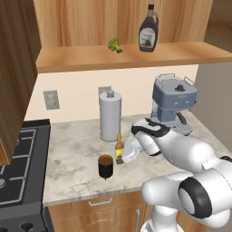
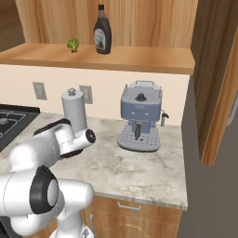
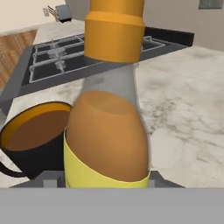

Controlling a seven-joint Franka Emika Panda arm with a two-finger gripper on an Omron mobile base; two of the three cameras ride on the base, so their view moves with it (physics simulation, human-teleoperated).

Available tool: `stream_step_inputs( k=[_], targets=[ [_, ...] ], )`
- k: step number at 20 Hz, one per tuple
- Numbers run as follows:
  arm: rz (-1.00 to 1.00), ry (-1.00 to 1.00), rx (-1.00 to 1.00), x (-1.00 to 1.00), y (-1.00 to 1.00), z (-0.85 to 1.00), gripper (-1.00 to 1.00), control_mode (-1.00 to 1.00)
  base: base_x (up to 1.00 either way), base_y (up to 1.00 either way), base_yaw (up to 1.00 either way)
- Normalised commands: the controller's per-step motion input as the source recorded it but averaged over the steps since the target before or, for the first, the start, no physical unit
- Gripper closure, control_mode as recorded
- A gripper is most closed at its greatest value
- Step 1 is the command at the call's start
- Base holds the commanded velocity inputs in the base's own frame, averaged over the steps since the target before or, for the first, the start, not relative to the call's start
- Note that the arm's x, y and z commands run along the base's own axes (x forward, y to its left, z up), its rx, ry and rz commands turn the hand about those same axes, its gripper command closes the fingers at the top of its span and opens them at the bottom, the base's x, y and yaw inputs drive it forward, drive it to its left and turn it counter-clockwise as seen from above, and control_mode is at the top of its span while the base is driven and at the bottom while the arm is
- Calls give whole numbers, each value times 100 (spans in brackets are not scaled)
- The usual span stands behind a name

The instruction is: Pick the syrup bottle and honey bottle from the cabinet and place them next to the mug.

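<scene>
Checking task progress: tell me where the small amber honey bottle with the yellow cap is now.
The honey bottle stands on the marble counter in the left base view, beside the short black mug, at the gripper, in front of the tall grey canister.

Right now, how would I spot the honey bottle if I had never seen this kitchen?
Find the tall grey canister on the marble counter. In front of it, beside the short black mug, stands the honey bottle: slim, amber, yellow cap and label, unlike the big dark syrup bottle up on the shelf.

The table [image 1: 77,154] looks like veined, matt marble — the cabinet [image 1: 127,54] is warm wood-grain; the honey bottle [image 3: 109,131] is smooth and translucent (plastic, seemingly), the mug [image 1: 105,166] matt black.
</scene>
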Motion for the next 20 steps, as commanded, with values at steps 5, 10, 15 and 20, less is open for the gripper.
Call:
stream_step_inputs(
  k=[5,10,15,20],
  targets=[
    [23,0,0,0,-16,-26,100,-100,0,0,0],
    [29,0,0,0,-27,-13,100,-100,0,0,0],
    [26,-5,3,0,-16,-3,100,-100,0,0,0],
    [13,-5,14,0,0,-3,100,-100,0,0,0]
  ],
)
